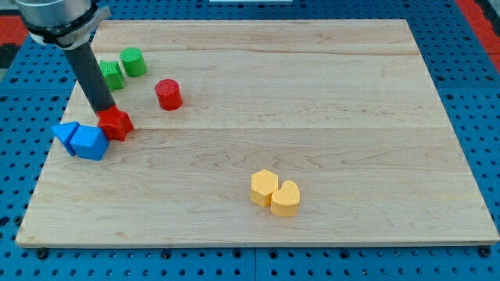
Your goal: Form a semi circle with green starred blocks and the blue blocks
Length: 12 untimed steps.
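On the pale wooden board [258, 94], my tip [106, 112] sits at the view's left, right behind the red star-shaped block [116, 123] and apparently touching its upper edge; there is no pincer on this rig, only the dark rod, so nothing spreads or pinches. The task's pieces are clustered nearby: the green star-shaped block [112, 74] lies just above the rod, partly hidden by it, with the green cylinder block [133, 62] touching or nearly touching it on the view's right. The two blue blocks are at the left edge of the board: a blue triangular block [66, 136] pressed against a blue pentagon-like block [89, 143], which in turn sits just beside the red star. A red cylinder block [168, 94] stands apart to the right, and a yellow hexagonal block [264, 186] and a yellow heart-shaped block [286, 198] rest together well away near the view's bottom. My worry is the crowding: any push toward the view's bottom would likely drive the red star into the blue pair and shove them toward the board's left edge, perhaps off it. I also judge that sweeping upward could drag the green cylinder along with the green star, spoiling the arc.
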Each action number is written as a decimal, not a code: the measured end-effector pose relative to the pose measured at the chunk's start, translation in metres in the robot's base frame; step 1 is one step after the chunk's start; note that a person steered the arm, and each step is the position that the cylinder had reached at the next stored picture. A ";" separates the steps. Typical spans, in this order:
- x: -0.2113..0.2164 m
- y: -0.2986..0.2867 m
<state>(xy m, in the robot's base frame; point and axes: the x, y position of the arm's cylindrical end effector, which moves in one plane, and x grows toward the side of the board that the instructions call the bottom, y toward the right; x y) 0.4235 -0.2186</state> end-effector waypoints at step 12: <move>-0.106 -0.001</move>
<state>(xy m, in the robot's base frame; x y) 0.3173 -0.2197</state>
